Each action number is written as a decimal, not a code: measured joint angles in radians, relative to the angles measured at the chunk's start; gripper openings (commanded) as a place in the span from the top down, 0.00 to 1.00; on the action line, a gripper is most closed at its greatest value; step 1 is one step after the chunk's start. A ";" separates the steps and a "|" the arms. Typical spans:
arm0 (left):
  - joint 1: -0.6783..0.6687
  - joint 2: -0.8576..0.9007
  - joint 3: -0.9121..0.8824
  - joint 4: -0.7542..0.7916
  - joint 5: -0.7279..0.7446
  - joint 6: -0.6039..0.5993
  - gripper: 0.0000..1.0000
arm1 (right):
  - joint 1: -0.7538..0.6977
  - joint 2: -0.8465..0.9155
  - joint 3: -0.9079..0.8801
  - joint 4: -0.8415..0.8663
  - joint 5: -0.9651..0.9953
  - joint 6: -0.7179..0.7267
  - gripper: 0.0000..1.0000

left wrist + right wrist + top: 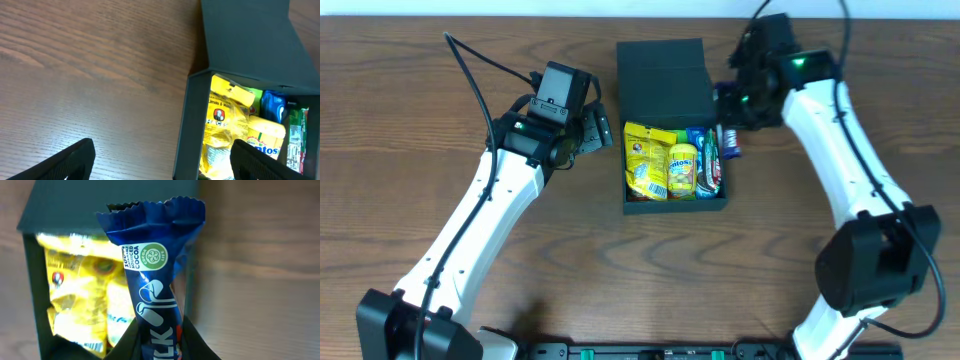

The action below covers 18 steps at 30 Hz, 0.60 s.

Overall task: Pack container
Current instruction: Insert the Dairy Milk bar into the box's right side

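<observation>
The dark green container (638, 208) sits at the table's middle, its flap lid (663, 78) open toward the back. Inside lie yellow snack packets (647, 160), a blue packet and a green one. My right gripper (730, 122) is shut on a blue chocolate bar wrapper (155, 285) and holds it above the container's right wall. My left gripper (162, 162) is open and empty, its fingers high above the bare table just left of the container. In the left wrist view the yellow packets (225, 120) show inside the box.
Brown wooden table (420, 120) all around the container. The two arm bases stand at the front edge. A dark rail runs along the front edge (700, 350).
</observation>
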 measured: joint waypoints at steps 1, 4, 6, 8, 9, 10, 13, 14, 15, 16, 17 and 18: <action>0.000 0.000 0.000 -0.004 0.000 0.000 0.13 | 0.011 0.001 -0.019 0.014 -0.005 0.004 0.92; 0.000 0.000 0.000 -0.012 0.000 0.000 0.13 | 0.048 0.009 -0.089 0.075 -0.015 0.020 0.88; 0.000 0.000 0.000 -0.013 0.000 0.000 0.13 | 0.053 0.011 -0.128 0.110 -0.017 0.034 0.75; 0.000 0.000 0.000 -0.014 0.000 0.000 0.13 | 0.053 0.011 -0.146 0.123 -0.016 0.047 0.44; 0.000 0.000 0.000 -0.015 0.000 0.000 0.12 | 0.052 0.011 -0.152 0.127 -0.016 0.051 0.41; 0.000 0.000 0.000 -0.016 0.000 0.000 0.12 | 0.053 0.011 -0.156 0.130 -0.017 0.052 0.34; 0.000 0.000 0.000 -0.016 0.000 0.000 0.12 | 0.053 0.011 -0.156 0.137 -0.017 0.061 0.34; 0.000 0.000 0.000 -0.016 0.000 0.000 0.12 | 0.053 0.011 -0.156 0.138 -0.017 0.062 0.36; 0.000 0.000 0.000 -0.016 0.000 0.000 0.14 | 0.052 0.011 -0.156 0.137 -0.017 0.062 0.41; 0.000 0.000 0.000 -0.016 0.000 0.000 0.15 | 0.049 0.011 -0.156 0.137 -0.017 0.064 0.48; 0.000 0.000 0.000 -0.015 -0.003 0.003 0.23 | 0.045 0.011 -0.156 0.137 -0.018 0.069 0.62; 0.000 0.000 0.000 -0.014 -0.006 0.003 0.39 | 0.040 0.011 -0.156 0.138 -0.017 0.063 0.74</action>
